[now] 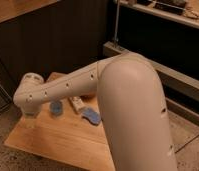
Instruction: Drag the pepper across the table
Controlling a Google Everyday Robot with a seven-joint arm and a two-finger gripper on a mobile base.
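Note:
The table (58, 137) has a light wooden plank top and fills the lower left. My white arm (68, 90) reaches across it from the right and hides much of its far side. My gripper (29, 120) hangs under the wrist over the table's left edge. I do not see the pepper; it is hidden or out of view.
A small round blue object (56, 107) lies on the table right of the gripper. A white elongated object (75, 104) and a flat blue piece (92, 116) lie further right. A dark wall panel stands behind the table, and a metal shelf frame (158, 70) stands to the right.

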